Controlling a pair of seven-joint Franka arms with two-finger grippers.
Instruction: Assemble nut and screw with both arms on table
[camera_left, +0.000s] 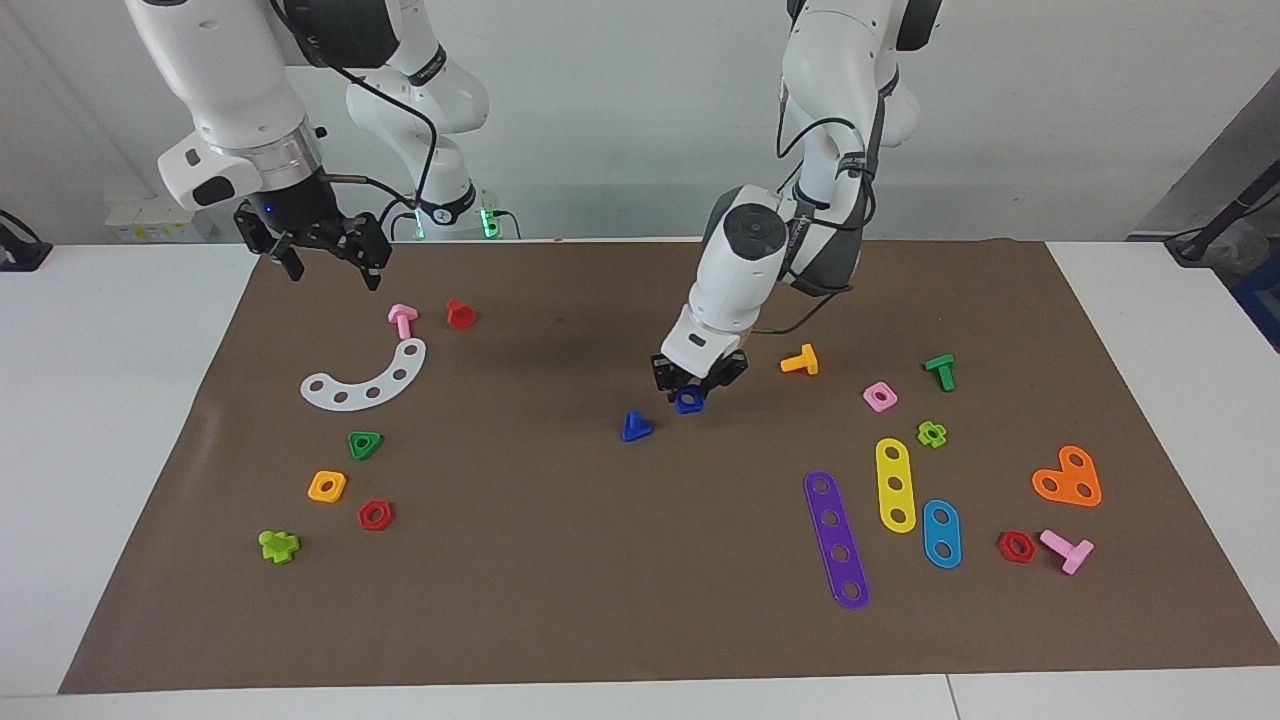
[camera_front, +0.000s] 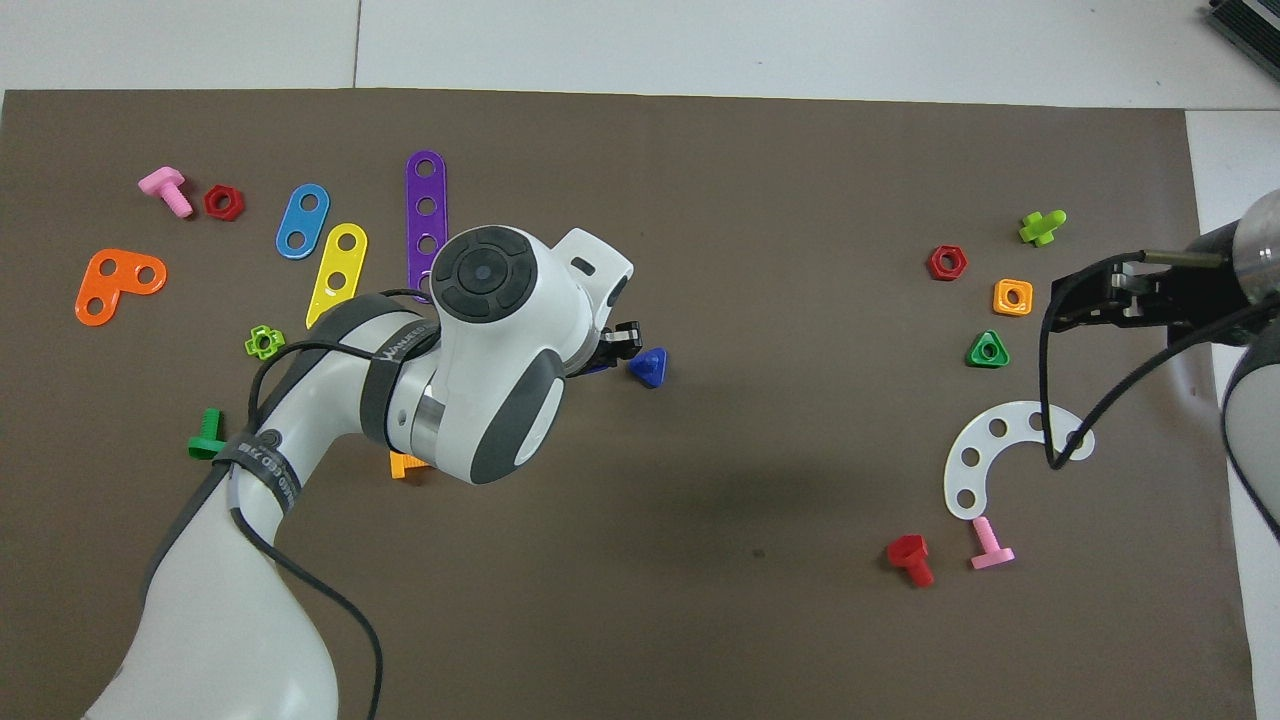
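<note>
The dark-blue square nut (camera_left: 688, 401) is held above the brown mat (camera_left: 560, 560) near the middle of the table. My left gripper (camera_left: 694, 390) has closed on the nut and holds it. In the overhead view the left arm hides almost all of the nut, and only the gripper's (camera_front: 612, 352) black tip shows. The dark-blue screw (camera_left: 636, 427) with the triangular head lies on the mat just beside the nut, a little farther from the robots; it also shows in the overhead view (camera_front: 649, 367). My right gripper (camera_left: 332, 262) is open and empty, raised over the mat's edge at the right arm's end.
Near the left gripper lie an orange bolt (camera_left: 800, 361), a pink square nut (camera_left: 880, 397) and purple (camera_left: 836, 540), yellow (camera_left: 895, 485) and blue (camera_left: 941, 533) strips. At the right arm's end lie a white curved strip (camera_left: 366, 379), a pink bolt (camera_left: 402, 320), a red bolt (camera_left: 460, 314), a green triangular nut (camera_left: 365, 445) and an orange square nut (camera_left: 327, 486).
</note>
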